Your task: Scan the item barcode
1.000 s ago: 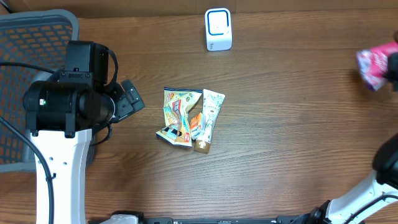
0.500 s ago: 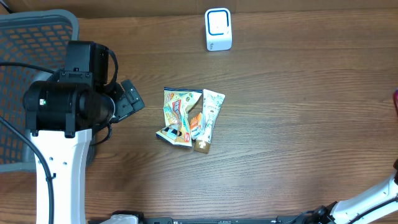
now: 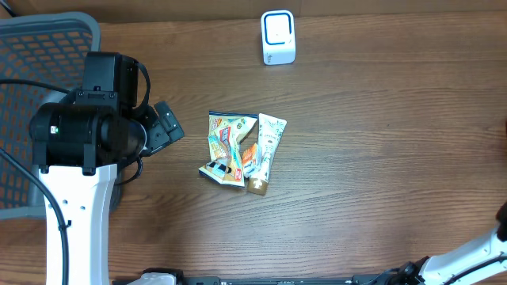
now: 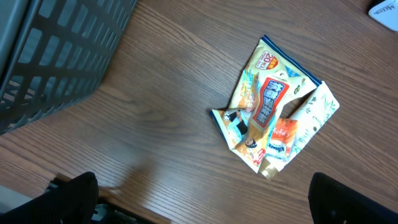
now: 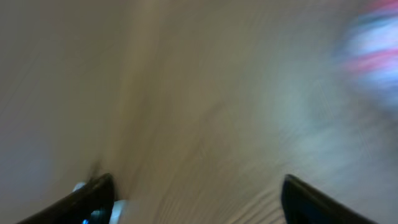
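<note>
Left pincer (image 3: 164, 127): from overhead it is seen at the end of the left arm (image 3: 79, 138), well to the left of the pile of items (image 3: 240, 152). Its jaw spacing cannot be judged here. The pile is noted at the middle of the table (image 3: 380, 158). It is made up of a printed pouch (image 3: 224, 142), a pale tube (image 3: 269, 142) lying against the pouch's right side, and an orange sachet (image 3: 249, 158) between them. The white scanner (image 3: 278, 37) is stood near the far edge, well apart from the pile. A grey mesh basket (image 3: 32, 47) is recorded at the left edge. Of the right arm only a white link (image 3: 467, 255) is seen, at the lower right corner.

Left wrist view: the left pincer (image 4: 205, 208) is held wide open with nothing gripped, its fingertips (image 4: 71, 196) at the lower corners. The pile (image 4: 267, 106) lies on the wood ahead, untouched. The basket (image 4: 62, 50) is at upper left.

Right wrist view: heavily blurred. The right pincer (image 5: 199, 202) is seen with its fingers (image 5: 93, 196) spread wide and nothing between them. A pink-and-blue smear (image 5: 373, 50) at upper right cannot be identified.
</note>
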